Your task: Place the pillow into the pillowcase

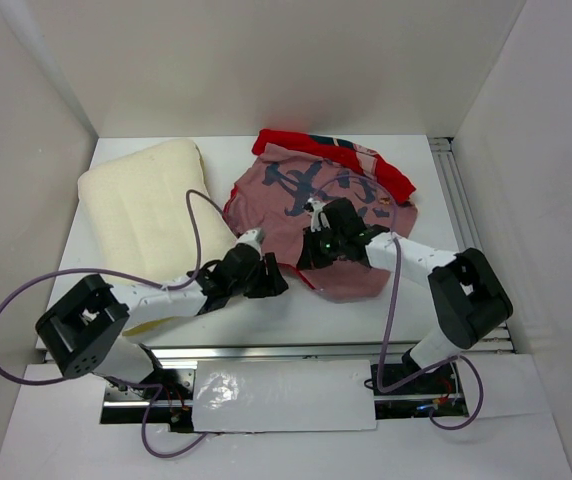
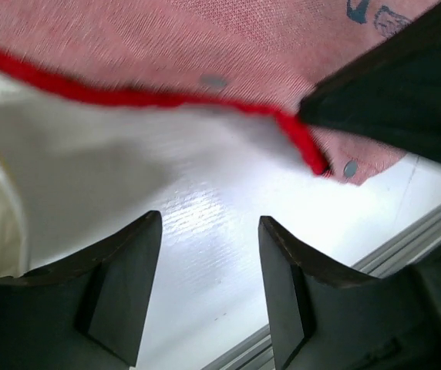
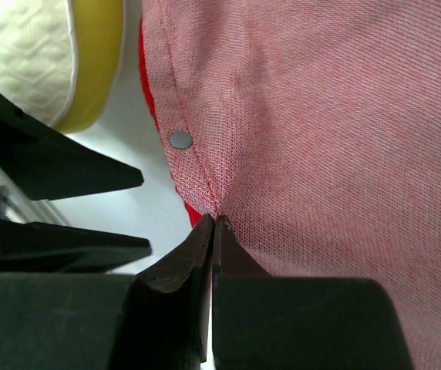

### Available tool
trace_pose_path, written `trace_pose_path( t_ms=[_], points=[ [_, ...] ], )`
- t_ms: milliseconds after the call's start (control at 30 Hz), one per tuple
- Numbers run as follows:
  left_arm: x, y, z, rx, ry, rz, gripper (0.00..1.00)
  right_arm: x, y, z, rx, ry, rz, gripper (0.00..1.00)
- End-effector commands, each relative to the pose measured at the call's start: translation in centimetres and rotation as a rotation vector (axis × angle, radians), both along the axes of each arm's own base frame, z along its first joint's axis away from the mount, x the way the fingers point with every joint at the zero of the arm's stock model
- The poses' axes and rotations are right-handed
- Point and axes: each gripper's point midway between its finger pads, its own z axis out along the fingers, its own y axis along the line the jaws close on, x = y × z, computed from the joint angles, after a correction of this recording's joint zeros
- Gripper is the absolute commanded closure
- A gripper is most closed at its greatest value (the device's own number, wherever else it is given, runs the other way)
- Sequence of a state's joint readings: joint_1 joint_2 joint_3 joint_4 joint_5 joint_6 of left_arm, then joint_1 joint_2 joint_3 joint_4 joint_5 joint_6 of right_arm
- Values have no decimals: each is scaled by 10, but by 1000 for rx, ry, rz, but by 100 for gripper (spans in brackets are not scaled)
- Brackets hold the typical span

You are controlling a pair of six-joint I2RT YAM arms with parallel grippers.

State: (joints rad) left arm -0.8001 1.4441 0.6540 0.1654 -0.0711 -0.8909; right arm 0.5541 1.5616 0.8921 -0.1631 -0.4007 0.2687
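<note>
Tabletop in white takes the largest part of the overhead view, with white walls around it. On its far left lies the pillow, cream and fuzzy, flat on the surface and fully outside the case. Just beside it, to the right, the pillowcase is spread with the faded pink side up. Dark brush-like marks show on this side, and a bright red part is bunched at its far edge. Pillow and pillowcase appear to touch along the pillow's right side.

The two arms reach in from the near edge and meet at the near-left hem of the pillowcase. The right gripper has its fingers pressed fully together, and the red-stitched hem runs directly into the tips, so it is pinching the edge of the fabric. In the left wrist view this edge is lifted off the table. The left gripper hangs low over the table with its fingers apart. Only bare white surface shows between them, and the red hem is just ahead of them, not touched.

A small grey round fastener sits on the hem close to the pinched point.
</note>
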Motion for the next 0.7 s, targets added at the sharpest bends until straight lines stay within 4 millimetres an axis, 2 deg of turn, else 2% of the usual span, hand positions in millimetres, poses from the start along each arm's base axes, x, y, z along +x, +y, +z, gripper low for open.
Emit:
trace_pose_path(
  t_ms=[0, 67, 100, 167, 200, 300, 400, 533, 667],
  points=[
    [10, -13, 37, -176, -123, 18, 34, -7, 13, 31, 145, 70, 36, 100],
    [11, -19, 52, -254, -182, -1, 34, -7, 13, 36, 166, 89, 38, 100],
    [7, -18, 48, -269, -189, -12, 34, -7, 14, 39, 175, 99, 37, 100],
    [6, -24, 61, -330, -246, -50, 34, -3, 13, 43, 180, 90, 29, 100],
    [2, -33, 74, -378, -300, -105, 34, -5, 12, 42, 178, 107, 21, 100],
    [-1, -48, 81, -410, -346, -182, 34, -6, 14, 43, 189, 126, 16, 100],
    [1, -56, 77, -412, -334, -203, 36, -3, 13, 44, 199, 137, 4, 100],
    [4, -59, 73, -416, -338, -203, 40, -3, 16, 44, 213, 157, 1, 100],
    [10, -57, 74, -405, -346, -173, 43, -1, 9, 45, 221, 157, -14, 100]
  ],
)
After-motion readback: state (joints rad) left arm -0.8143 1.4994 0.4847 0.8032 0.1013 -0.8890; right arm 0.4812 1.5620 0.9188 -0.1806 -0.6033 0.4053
